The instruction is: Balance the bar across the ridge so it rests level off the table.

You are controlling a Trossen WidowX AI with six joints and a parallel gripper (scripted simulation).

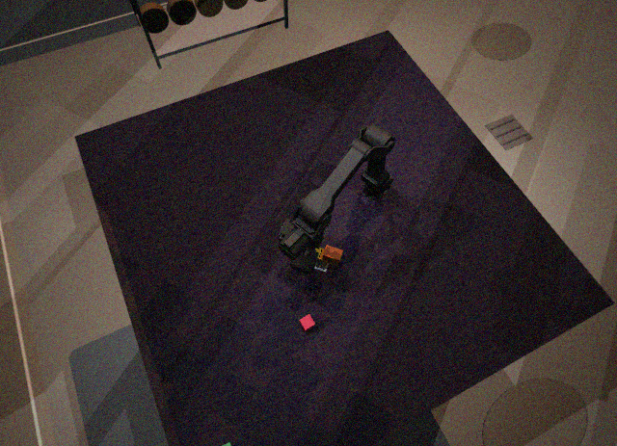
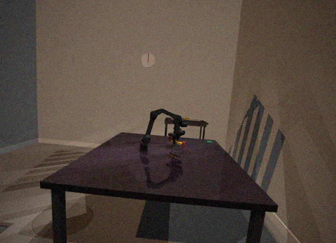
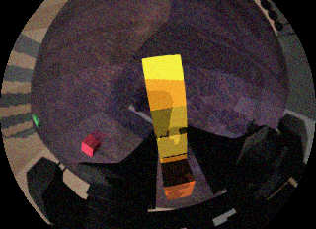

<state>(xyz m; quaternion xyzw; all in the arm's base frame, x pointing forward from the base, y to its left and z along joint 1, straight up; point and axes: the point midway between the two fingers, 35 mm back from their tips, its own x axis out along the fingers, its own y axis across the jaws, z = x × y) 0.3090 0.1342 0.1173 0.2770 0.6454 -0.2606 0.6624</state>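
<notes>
Pinched between the fingers of the black parallel-jaw gripper (image 1: 322, 262) is a long yellow-to-orange rectangular bar (image 3: 168, 124), which is held above the dark purple table top (image 1: 209, 182). In the wrist view the bar is seen running lengthwise away from the camera, its far end bright yellow and its near end a darker orange, with the dark fingers closing on it from the sides. In the top view only the orange end (image 1: 333, 252) and a small yellow part beside the gripper are visible; the ridge cannot be made out with certainty under the bar in any view. A small pinkish-red cube (image 1: 307, 322) is seen on the table well apart from the gripper, toward the near edge in the top view, and it appears to the lower left of the bar in the wrist view (image 3: 91, 144). A small green block (image 2: 209, 141) lies near the far edge of the table in the exterior view. The black jointed arm (image 1: 343, 172) is bent over from its base (image 1: 377, 182) near the middle of the table. Beyond the table, a dark metal rack (image 1: 149, 43) carrying round brown discs stands on the floor, and a round white wall clock (image 2: 148, 60) hangs on the far wall.
</notes>
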